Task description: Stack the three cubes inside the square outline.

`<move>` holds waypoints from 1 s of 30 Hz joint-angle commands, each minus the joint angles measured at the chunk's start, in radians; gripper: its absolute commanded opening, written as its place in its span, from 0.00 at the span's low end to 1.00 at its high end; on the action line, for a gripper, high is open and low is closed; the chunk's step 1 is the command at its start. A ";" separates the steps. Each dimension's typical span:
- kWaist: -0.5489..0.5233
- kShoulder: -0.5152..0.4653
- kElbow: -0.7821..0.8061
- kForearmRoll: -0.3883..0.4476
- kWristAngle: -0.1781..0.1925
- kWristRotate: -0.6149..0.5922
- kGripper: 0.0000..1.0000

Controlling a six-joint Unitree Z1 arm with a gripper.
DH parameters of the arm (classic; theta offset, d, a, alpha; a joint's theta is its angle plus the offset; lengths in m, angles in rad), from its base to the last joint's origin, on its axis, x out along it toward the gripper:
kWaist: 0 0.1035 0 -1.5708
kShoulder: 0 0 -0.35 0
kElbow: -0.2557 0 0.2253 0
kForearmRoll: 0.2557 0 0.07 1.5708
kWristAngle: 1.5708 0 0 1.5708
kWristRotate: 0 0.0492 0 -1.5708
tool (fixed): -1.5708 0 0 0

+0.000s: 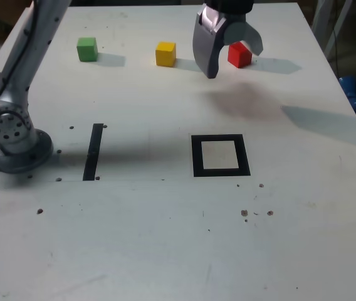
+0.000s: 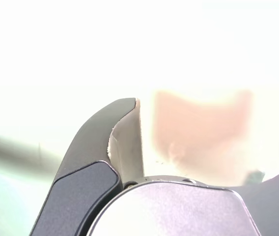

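Your gripper [image 1: 231,61] hangs pointing down, jaws spread wide and empty, the red cube [image 1: 239,55] just behind them

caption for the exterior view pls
Open gripper hovering by the red cube; yellow cube, green cube and square outline wait.

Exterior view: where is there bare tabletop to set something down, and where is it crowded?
Bare: the near table, and between black strip and square outline. Crowded: the far edge, with green cube, yellow cube, red cube and open claw.
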 commanded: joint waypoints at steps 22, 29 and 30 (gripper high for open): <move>0.112 0.182 -0.290 0.057 0.008 0.054 0.96; 0.129 0.230 -0.350 0.065 -0.013 0.072 0.96; 0.132 0.236 -0.355 0.065 -0.017 0.074 0.96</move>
